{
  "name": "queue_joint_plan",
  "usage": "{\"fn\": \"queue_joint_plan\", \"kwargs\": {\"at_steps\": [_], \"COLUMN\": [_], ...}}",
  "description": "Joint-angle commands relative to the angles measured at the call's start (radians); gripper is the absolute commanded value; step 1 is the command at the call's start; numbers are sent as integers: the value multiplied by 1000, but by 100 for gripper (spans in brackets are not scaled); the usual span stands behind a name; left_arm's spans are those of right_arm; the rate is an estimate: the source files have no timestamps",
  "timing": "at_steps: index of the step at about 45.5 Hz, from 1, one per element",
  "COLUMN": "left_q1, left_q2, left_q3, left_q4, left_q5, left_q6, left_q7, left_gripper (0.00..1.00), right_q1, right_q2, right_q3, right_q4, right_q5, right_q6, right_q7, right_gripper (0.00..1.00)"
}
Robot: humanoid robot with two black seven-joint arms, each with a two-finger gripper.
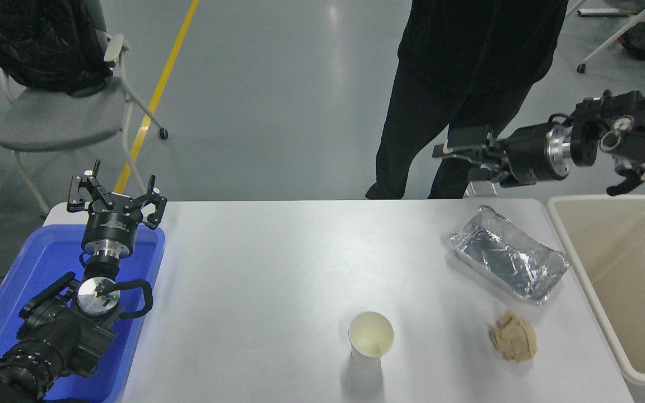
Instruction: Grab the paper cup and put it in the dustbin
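Note:
The small white paper cup stands upright and empty on the white table, near its front edge, right of the middle. The beige dustbin stands at the table's right end, open and empty. My right gripper is high in the air beyond the table's far right edge, pointing left, open and empty, far from the cup. My left gripper is parked open at the lower left, over the blue tray.
A crinkled silver foil tray lies between the dustbin and the table's middle. A crumpled tan paper ball lies right of the cup. A blue tray is at the left. A person in black stands at the far side.

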Motion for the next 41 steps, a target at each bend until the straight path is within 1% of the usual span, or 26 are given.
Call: {"fn": "queue_joint_plan", "kwargs": {"at_steps": [1,15,29,34,41], "left_q1": [0,0,0,0,0], "left_q2": [0,0,0,0,0], "left_q3": [0,0,1,1,1], "left_q4": [0,0,0,0,2], "left_q5": [0,0,0,-2,-2], "left_q6": [0,0,0,0,2], "left_q7": [0,1,0,0,0], "left_gripper": [99,99,99,99,99], "right_q1": [240,364,509,544,559], "right_q2": [78,196,226,242,314], "right_q3": [-240,-360,-431,-426,-389], "right_q4": [163,292,405,424,445], "right_q5": [-12,-2,20,143,326], "right_q6": [4,62,190,234,228], "right_q7": [3,7,9,9,7], "right_gripper": [100,100,100,100,100]}}
